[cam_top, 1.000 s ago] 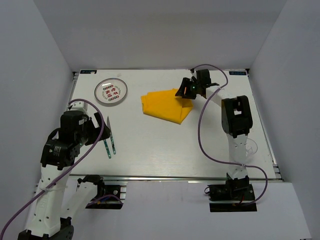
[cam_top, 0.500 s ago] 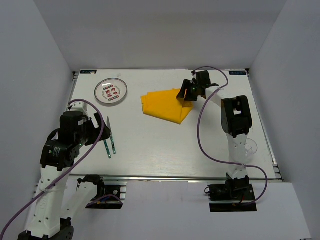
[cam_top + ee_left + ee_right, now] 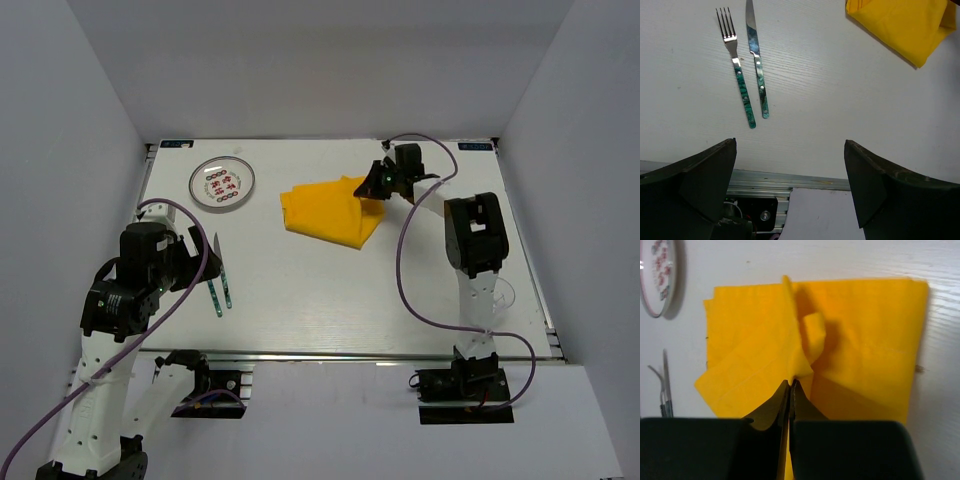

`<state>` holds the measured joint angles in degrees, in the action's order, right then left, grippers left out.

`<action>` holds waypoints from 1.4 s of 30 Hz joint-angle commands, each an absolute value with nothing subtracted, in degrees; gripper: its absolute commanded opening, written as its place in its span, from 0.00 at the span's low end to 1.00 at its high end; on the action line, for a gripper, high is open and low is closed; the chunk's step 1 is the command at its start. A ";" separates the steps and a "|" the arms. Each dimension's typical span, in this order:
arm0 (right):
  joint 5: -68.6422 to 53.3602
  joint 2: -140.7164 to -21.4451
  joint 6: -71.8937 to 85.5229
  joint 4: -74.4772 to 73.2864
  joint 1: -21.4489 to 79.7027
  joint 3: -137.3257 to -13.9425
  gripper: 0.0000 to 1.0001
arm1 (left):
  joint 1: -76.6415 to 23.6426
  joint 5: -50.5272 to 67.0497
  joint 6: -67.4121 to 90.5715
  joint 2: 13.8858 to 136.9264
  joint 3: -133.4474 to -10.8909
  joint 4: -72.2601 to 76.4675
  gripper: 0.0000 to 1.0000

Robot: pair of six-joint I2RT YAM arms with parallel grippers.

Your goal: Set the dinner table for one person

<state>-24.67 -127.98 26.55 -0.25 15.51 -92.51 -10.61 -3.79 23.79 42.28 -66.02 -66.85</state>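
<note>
White wood-grained rectangular dinner table [image 3: 330, 290] spreading beneath crumpled yellow cloth [image 3: 325, 212]. Right gripper [image 3: 791, 385] pinching cloth's raised fold, jaws pressed together, likely readying to lift it. Left gripper [image 3: 790, 145] hovering spread wide, near-left of cloth, over green-handled fork [image 3: 742, 90], knife [image 3: 758, 70].

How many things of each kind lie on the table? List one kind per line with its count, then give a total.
Plate: 1
Fork: 1
Knife: 1
Cloth: 1
Glass: 1
Total: 5
</note>
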 commanded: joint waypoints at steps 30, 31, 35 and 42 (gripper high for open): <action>-39.85 -74.72 31.92 36.70 38.06 -31.28 0.89 | -10.72 6.14 26.28 45.96 -61.09 -57.15 0.98; -27.72 -73.66 30.69 23.16 37.97 -32.86 0.89 | -10.72 7.02 26.89 46.49 -60.47 -55.91 0.98; -1.27 -77.14 31.99 -3.42 37.71 -41.46 0.89 | -10.72 14.40 29.44 51.41 -55.65 -49.94 0.98; 15.29 -95.78 33.24 -19.68 37.18 -56.24 0.89 | -10.72 24.60 33.92 62.74 -48.95 -38.15 0.98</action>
